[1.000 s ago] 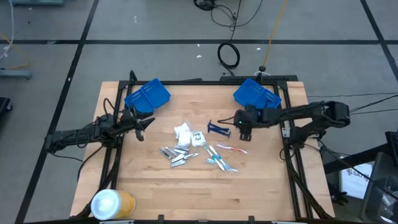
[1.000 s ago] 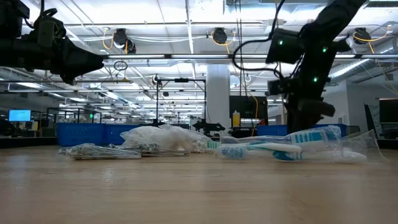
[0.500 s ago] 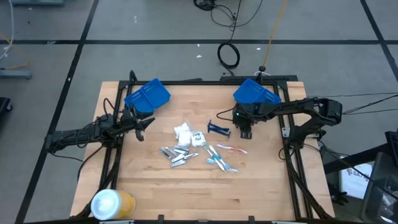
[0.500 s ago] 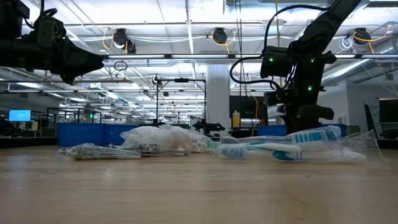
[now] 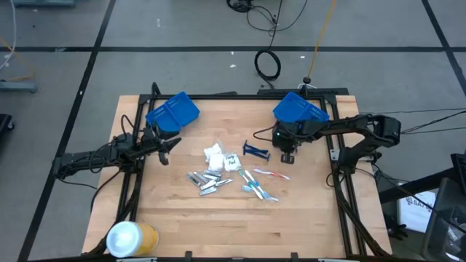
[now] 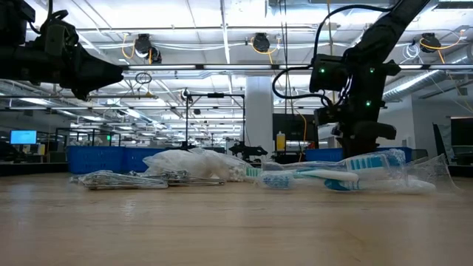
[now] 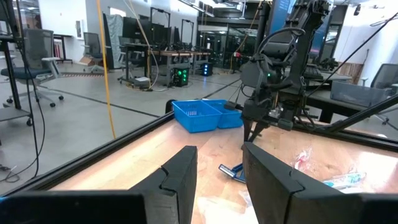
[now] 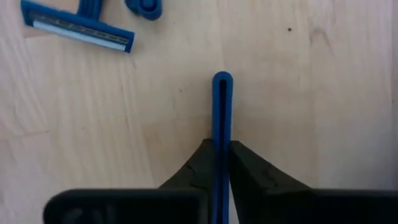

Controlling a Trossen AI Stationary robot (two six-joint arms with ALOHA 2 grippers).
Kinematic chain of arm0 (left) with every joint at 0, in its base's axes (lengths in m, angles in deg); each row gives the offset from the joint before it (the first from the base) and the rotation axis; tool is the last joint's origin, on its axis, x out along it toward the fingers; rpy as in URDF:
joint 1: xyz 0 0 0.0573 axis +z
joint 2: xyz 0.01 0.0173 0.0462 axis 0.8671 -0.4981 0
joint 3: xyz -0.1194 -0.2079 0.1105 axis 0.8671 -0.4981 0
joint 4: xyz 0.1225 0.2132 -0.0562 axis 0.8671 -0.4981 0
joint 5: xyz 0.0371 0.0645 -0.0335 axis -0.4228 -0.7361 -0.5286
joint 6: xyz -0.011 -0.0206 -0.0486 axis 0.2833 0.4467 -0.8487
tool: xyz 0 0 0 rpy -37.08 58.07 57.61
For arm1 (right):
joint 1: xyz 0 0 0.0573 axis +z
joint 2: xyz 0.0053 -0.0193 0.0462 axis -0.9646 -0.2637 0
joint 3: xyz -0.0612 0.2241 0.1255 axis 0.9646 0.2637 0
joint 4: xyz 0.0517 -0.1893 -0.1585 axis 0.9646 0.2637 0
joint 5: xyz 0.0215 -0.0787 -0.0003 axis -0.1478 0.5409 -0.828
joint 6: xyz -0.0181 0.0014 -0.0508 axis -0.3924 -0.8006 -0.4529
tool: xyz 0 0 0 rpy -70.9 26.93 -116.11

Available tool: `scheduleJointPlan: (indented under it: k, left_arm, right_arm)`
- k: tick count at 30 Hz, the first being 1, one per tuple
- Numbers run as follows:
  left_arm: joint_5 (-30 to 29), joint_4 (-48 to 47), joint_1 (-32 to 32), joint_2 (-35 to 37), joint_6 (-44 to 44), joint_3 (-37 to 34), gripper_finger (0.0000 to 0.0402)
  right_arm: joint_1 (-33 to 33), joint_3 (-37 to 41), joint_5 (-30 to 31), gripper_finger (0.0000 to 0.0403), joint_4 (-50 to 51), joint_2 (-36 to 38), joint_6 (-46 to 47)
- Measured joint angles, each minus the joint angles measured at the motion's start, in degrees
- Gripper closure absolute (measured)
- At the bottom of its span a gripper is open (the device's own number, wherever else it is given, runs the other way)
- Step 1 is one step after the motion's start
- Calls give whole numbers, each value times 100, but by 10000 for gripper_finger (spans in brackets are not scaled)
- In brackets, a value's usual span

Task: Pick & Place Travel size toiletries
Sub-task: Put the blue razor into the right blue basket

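Note:
The toiletries lie in a loose pile (image 5: pixel 226 171) mid-table: silver tubes, white packets and toothbrushes (image 6: pixel 332 174). Two dark blue razors lie flat just right of the pile and also show in the right wrist view (image 8: pixel 78 28). My right gripper (image 5: pixel 287 154) stands right of those razors, pointing steeply down, shut on a third blue razor (image 8: pixel 222 106). At the table's left edge my left gripper (image 7: pixel 217 180) hangs level and open, with nothing between its fingers. My right gripper pinches the blue razor's narrow handle (image 8: pixel 222 134) between its two fingers. The handle lies level across the fingers, and its rounded end (image 8: pixel 222 79) sticks out to one side over the table. The fingers come from above, slanting steeply down. The fingers hide the razor's head.
Two blue bins stand at the far edge, one on the left (image 5: pixel 172 111) and one on the right (image 5: pixel 300 109), close behind my right gripper. A big yellow-and-white roll (image 5: pixel 131 238) lies at the near left corner. Black frame rails run along the table's edges.
My right gripper has sunk toward the table, tipping more steeply downward. It has kept moving over the last half second. The pile and the loose razors have not moved.

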Motion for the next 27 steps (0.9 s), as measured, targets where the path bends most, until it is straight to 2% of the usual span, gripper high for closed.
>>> scheduleJointPlan:
  k: [5, 11, 13, 15, 21, 24, 27]
  left_arm:
    - [-2, 1, 0, -1, 1, -2, 275]
    - [0, 1, -4, -1, 1, 0, 275]
    - [0, -1, -4, 1, -1, 0, 275]
    - [0, -1, -4, 1, 1, -2, 275]
    - [0, -1, -2, 1, 1, -1, 275]
    - [0, 1, -2, 1, 1, -2, 274]
    - [0, -1, -2, 1, 0, -1, 275]
  right_arm:
    - [100, 43, -51, 388, -114, 444, 580]
    - [185, 26, -51, 388, -394, 1450, 1228]
    - [177, 29, 114, 388, -437, 1777, 1502]
    - [120, 21, 600, 388, -408, 2107, 1837]
    - [-187, 20, 2883, 386, 93, 2852, 3065]
    - [-376, 22, 3619, 374, 359, 3073, 3515]
    - [-519, 209, 4157, 374, 187, 3198, 3953]
